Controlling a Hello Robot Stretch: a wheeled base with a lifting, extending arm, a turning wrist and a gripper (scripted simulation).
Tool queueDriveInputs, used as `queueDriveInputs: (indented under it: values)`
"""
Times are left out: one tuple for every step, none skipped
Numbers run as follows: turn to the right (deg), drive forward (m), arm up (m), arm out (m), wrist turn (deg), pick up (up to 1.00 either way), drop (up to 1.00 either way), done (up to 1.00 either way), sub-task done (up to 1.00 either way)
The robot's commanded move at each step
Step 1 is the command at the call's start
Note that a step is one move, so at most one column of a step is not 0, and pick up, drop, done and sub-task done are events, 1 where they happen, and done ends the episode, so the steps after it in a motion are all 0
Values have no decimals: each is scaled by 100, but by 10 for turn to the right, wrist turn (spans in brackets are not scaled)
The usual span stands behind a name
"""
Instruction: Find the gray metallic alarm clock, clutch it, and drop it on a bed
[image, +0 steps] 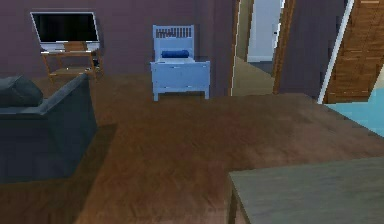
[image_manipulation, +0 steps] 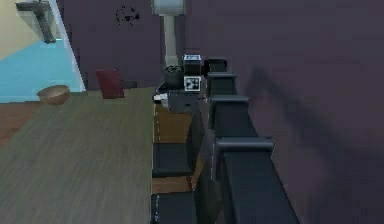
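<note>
In the forward view the bed (image: 180, 70), small, blue and slatted at its head, stands against the purple back wall, with bare wooden floor (image: 180, 130) running to it. A television (image: 65, 27) on a low stand (image: 70, 58) sits at the wall's left end, a dark sofa (image: 45, 125) is at the left edge, a table (image: 310, 195) corner juts in at the bottom right, and a doorway (image: 262, 40) and wooden door (image: 357, 55) lie to the right. I judge the step to be getting the alarm clock secured before driving. A good run would clear the table corner first, then keep between sofa and table toward the bed's near side. In the arm side view the arm (image_manipulation: 235, 150) reaches out past the tabletop (image_manipulation: 70, 150)'s right edge, and the gripper (image_manipulation: 167, 85) sits near its far right corner, above a low wooden unit (image_manipulation: 175, 128). I cannot tell how its fingers stand or whether it holds anything, since dark shapes crowd behind it. No gray alarm clock can be made out with certainty. A bowl (image_manipulation: 53, 93) and a dark red thing (image_manipulation: 108, 80) stand along the tabletop's far edge, well apart from the gripper.
</note>
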Motion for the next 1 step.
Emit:
queueDriveInputs:
  values:
    - [0,0,0,0,-450,0,0,0,0]
